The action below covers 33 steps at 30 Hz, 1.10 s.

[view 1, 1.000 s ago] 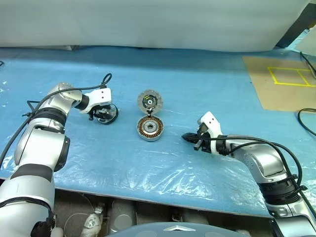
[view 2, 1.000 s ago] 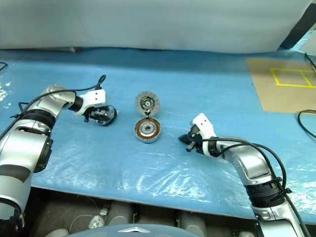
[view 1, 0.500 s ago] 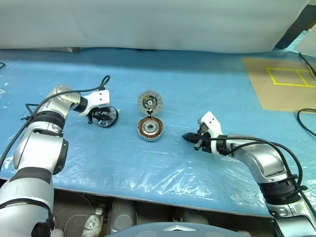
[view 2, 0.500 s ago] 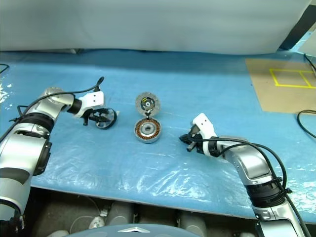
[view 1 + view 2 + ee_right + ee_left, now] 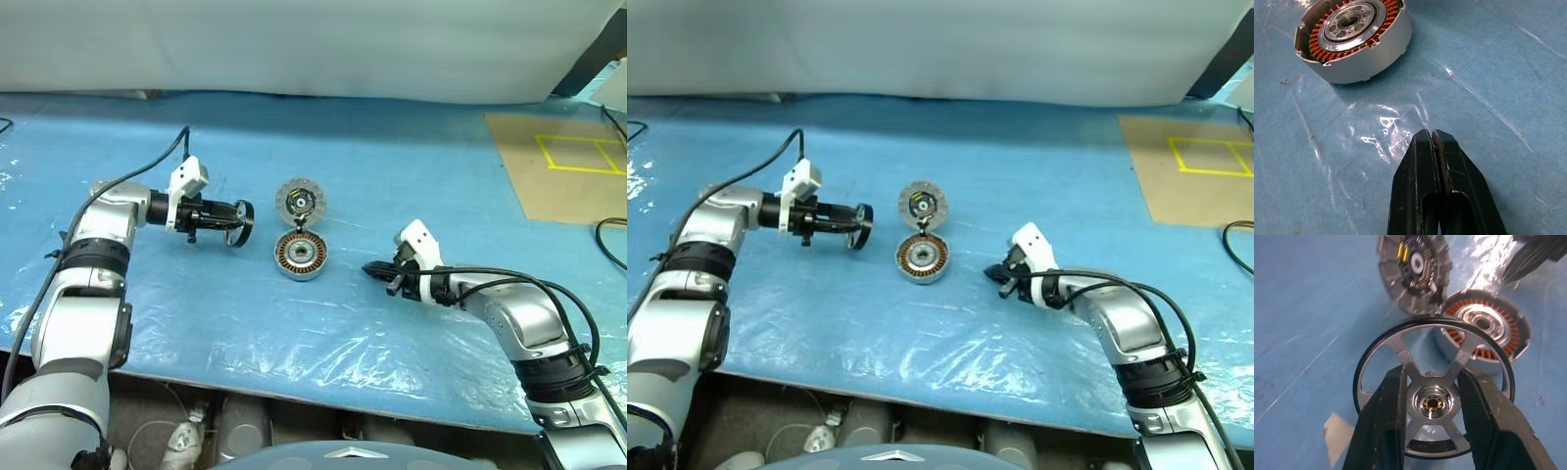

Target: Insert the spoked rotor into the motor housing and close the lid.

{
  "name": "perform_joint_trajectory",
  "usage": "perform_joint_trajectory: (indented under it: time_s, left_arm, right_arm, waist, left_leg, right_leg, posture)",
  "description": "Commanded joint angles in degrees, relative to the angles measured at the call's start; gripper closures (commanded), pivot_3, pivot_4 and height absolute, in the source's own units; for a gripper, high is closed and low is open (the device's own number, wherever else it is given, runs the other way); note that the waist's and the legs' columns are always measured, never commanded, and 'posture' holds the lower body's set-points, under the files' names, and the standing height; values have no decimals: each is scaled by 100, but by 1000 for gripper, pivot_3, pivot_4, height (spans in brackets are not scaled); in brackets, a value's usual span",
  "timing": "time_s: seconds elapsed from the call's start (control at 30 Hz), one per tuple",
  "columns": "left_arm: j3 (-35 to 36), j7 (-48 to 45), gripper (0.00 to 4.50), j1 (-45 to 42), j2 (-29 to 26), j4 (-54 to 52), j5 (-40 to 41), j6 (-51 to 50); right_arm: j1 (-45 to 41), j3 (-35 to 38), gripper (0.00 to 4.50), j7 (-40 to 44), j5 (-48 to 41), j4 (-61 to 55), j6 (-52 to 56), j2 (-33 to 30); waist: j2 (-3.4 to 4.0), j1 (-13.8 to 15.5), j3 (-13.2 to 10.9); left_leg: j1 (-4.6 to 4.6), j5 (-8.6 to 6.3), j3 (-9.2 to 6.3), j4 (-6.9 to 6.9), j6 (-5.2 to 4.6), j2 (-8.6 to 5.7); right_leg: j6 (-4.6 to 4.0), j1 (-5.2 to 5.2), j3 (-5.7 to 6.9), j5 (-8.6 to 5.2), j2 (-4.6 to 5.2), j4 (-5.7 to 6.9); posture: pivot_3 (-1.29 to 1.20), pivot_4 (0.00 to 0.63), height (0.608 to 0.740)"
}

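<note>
Where black fingers (image 5: 1386, 421) cross it, spoked rotor (image 5: 1434, 396) half-hidden in left hand (image 5: 233, 211); right hand (image 5: 1433, 147) clenched, empty.

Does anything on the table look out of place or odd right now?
Only the lid: it stands tilted on edge, propped at the far rim of the motor housing, instead of lying flat. Nothing looks spilled or damaged.

We see a table (image 5: 411, 166) covered in shiny blue plastic sheeting, bearing the motor housing (image 5: 300, 255), the lid (image 5: 299, 201) tilted just behind it, and a brown board (image 5: 554, 162) with yellow tape.
</note>
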<state>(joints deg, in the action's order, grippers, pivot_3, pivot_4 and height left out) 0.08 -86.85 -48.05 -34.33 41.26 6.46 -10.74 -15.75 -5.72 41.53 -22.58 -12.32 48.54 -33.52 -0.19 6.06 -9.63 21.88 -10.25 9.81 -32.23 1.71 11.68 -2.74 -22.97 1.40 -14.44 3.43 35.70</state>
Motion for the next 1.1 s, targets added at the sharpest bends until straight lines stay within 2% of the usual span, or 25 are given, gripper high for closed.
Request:
perform_joint_trajectory:
  time_s: [0.03, 0.13, 0.23, 0.4, 0.7, 1.1]
  left_arm:
    - [13, 79, 3190, 194, 157, -1356, 567, -814]
    - [-171, 171, 3190, 214, 366, -1941, 741, -1162]
    - [-375, 256, 3190, 92, 580, -1978, 741, -1143]
    - [-804, 170, 3190, -148, 700, -1370, 446, -677]
    - [-1162, -52, 3190, -506, 665, -474, 137, -2]
    - [-1572, -189, 3190, -598, 709, -83, -288, 351]
  right_arm:
    - [-164, 81, 4500, 79, -33, 41, -167, 17]
    - [-215, 15, 4500, 101, 14, 134, -247, 28]
    - [-235, -20, 4500, 88, 46, 166, -293, 66]
    - [-66, 52, 4500, 24, 32, 10, -292, 68]
    - [191, 207, 4500, -156, -26, -237, -221, 44]
    - [248, 225, 4500, -341, -57, -231, -183, 98]
  waist:
    - [0, -2, 0]
    - [0, 4, 0]
    - [0, -5, 0]
    - [0, -32, 0]
    - [0, -26, 0]
    - [0, -20, 0]
  left_leg:
    - [7, 0, 2, -1, 0, 0]
    - [18, 1, 12, -4, -1, 0]
    - [15, 1, 14, -6, -2, -1]
    - [15, 5, 14, -6, -9, 0]
    - [18, 4, 12, -6, -8, 0]
    - [10, 2, 12, -6, -3, 0]
  right_leg:
    - [6, -5, 2, 3, 0, 0]
    - [3, -12, 6, 2, 0, 1]
    - [-2, -11, 4, -1, 0, 1]
    - [4, -11, 4, 2, -4, 0]
    - [22, -12, 4, 13, -7, -2]
    - [22, -5, 3, 13, -6, -1]
  posture:
    - [0, 150, 740]
    - [0, 150, 740]
    - [0, 150, 740]
    - [0, 150, 740]
    - [0, 150, 740]
    - [0, 150, 740]
